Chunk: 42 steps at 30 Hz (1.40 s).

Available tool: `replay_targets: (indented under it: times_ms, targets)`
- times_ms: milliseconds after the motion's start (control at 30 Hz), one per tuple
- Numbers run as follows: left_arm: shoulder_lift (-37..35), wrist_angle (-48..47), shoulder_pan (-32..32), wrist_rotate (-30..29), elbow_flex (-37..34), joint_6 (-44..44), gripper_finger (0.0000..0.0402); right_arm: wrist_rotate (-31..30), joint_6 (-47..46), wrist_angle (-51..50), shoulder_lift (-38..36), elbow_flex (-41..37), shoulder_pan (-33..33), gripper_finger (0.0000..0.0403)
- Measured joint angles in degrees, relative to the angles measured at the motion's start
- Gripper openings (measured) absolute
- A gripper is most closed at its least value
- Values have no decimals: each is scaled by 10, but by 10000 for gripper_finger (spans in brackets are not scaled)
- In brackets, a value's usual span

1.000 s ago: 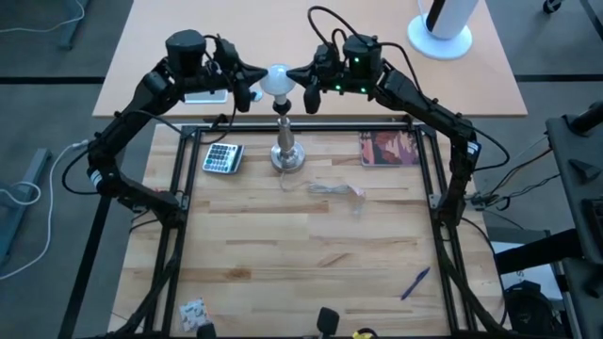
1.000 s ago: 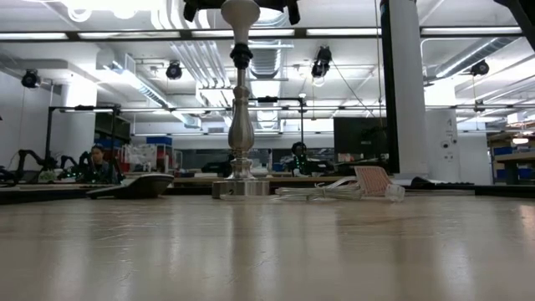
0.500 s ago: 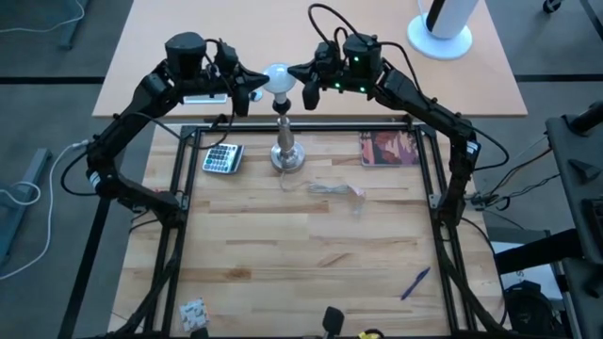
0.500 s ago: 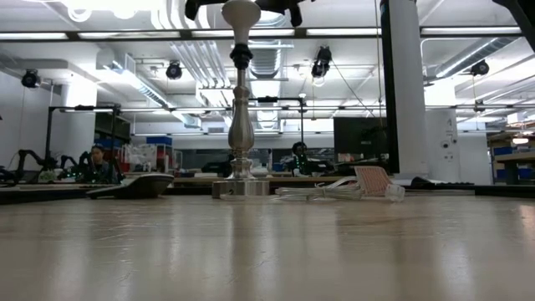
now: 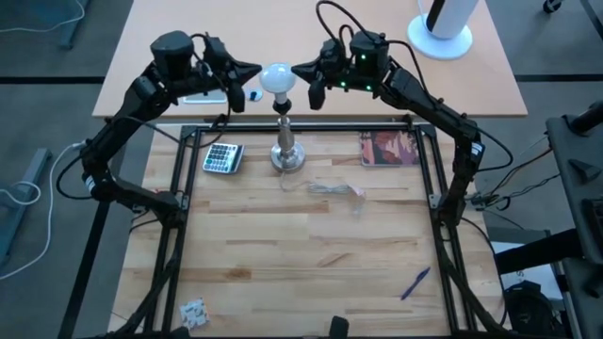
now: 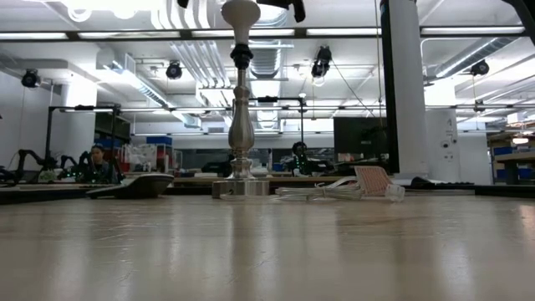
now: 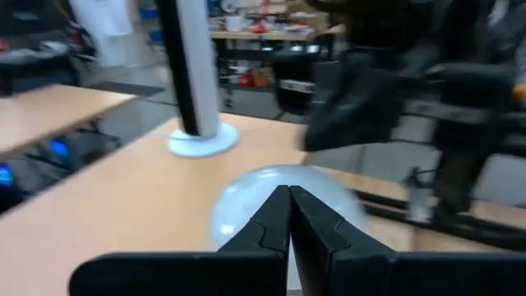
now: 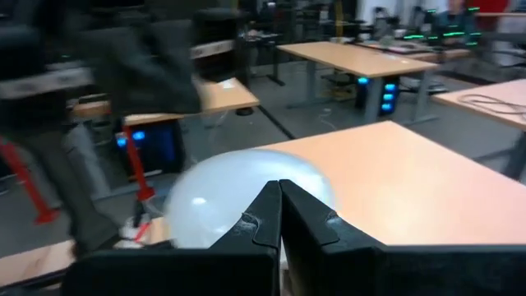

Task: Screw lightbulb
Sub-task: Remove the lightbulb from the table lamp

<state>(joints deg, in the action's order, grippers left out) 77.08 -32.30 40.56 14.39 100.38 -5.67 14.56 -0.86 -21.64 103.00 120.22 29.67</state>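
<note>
The small white frosted pear-shaped lightbulb sits upright on top of the silver stand with the black socket, which rises from the wooden worktop. It lies between the two claws, free of both. The left claw hangs just beside it on one flank, fingers pressed together and empty, as its wrist camera shows. The right claw hangs just beside the opposite flank, its fingers closed on nothing too. I would judge the bulb rests in the socket under its own weight, which is why neither arm needs to steady it. How far it is threaded in I cannot tell.
</note>
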Motion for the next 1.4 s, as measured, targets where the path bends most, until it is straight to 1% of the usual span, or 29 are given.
replay_targets:
  times_ms: [67,367,700,833,1033,1167,1333,1400]
  targets:
    - [7,0,1,-15,-1,-10,0,13,-1,1,0,0,-1,0]
    - [38,8,3,-18,-3,-9,0,23,8,-2,9,-6,-3,0]
    - [38,3,4,11,-3,53,0,9,7,-14,12,-10,2,0]
    - [38,3,2,22,-3,64,0,-5,7,-14,12,-10,5,0]
    - [36,2,-1,38,2,64,0,-15,8,-12,12,-10,10,0]
    - [34,12,-1,38,18,62,0,-15,9,-19,13,-2,11,0]
    - [33,18,0,28,46,34,0,-15,23,-33,15,21,10,0]
    - [33,19,0,12,54,19,0,-15,24,-33,16,27,11,0]
